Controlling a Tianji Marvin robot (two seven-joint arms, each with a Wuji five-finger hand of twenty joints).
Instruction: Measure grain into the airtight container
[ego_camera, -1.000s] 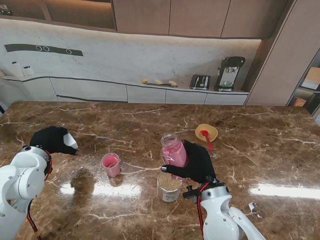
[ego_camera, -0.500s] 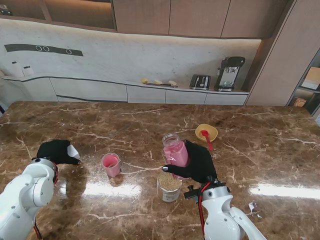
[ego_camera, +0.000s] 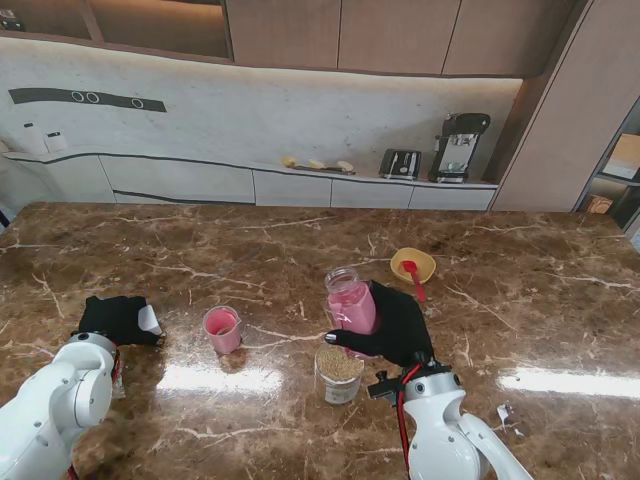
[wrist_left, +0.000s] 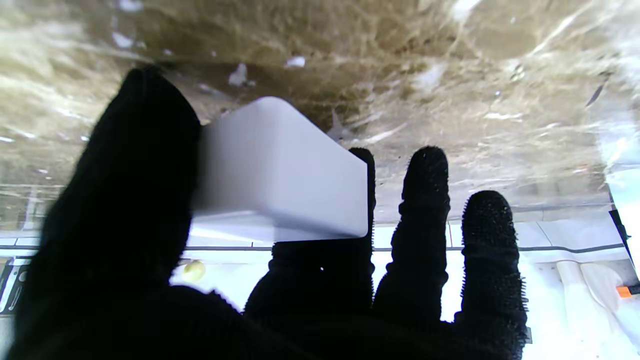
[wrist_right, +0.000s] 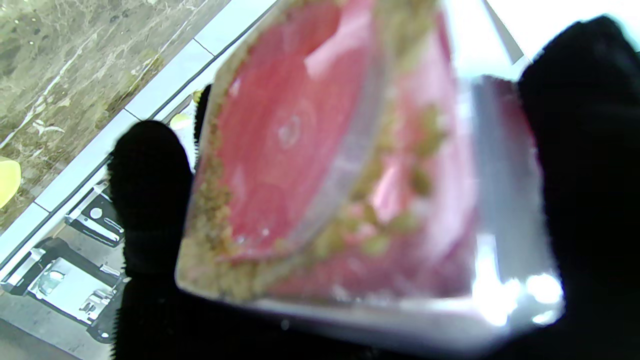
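Observation:
My right hand is shut on a clear jar with pink contents, held nearly upright above the table. In the right wrist view the jar fills the picture, with tan grains stuck to its inside. Just nearer to me, a small glass container of tan grain stands on the table. At the left, my left hand is low over the table, opening to let go of a white rounded block. The left wrist view shows the block loosely between thumb and fingers. A pink cup stands between the hands.
A yellow bowl with a red spoon sits farther from me, behind the right hand. A small white scrap lies on the brown marble table at the right. A counter with a toaster and a coffee machine runs along the back wall.
My left hand has moved nearer to me and lower toward the table, and is letting go of the white block. The right hand and jar have barely moved.

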